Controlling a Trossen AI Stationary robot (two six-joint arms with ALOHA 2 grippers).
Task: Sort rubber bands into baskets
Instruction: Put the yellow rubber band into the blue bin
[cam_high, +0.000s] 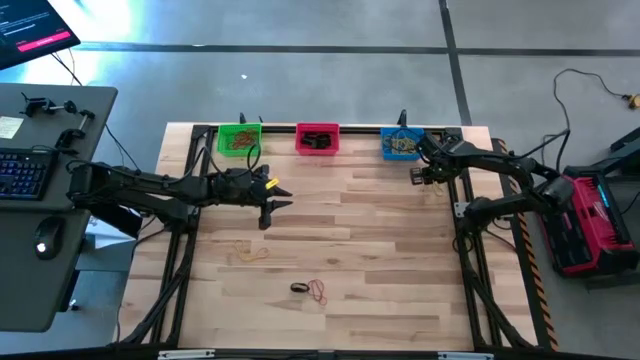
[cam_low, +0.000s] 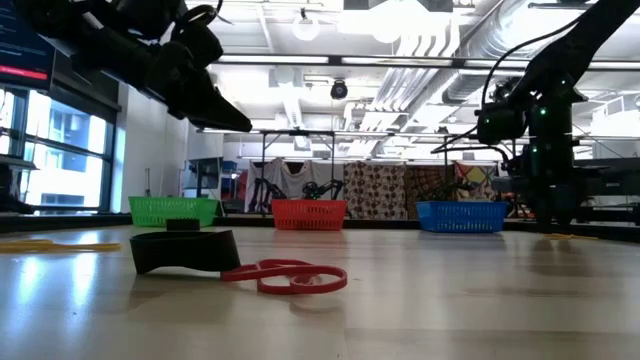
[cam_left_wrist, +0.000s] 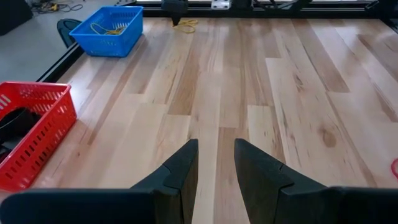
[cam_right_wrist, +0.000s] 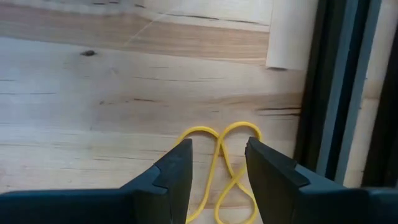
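Three baskets stand along the far edge: green, red and blue, each with rubber bands inside. Near the far right corner, beside the blue basket, my right gripper points down, open. A twisted yellow rubber band lies flat on the wood between its fingertips, which stand on either side of it. My left gripper hovers open over bare wood at mid-left. A tan band, a black band and a red band lie toward the near edge.
The table's dark metal frame rail runs close beside my right gripper, with a pale strip on the wood next to it. Bare wood stretches across the middle of the table. A desk with a keyboard stands to the left.
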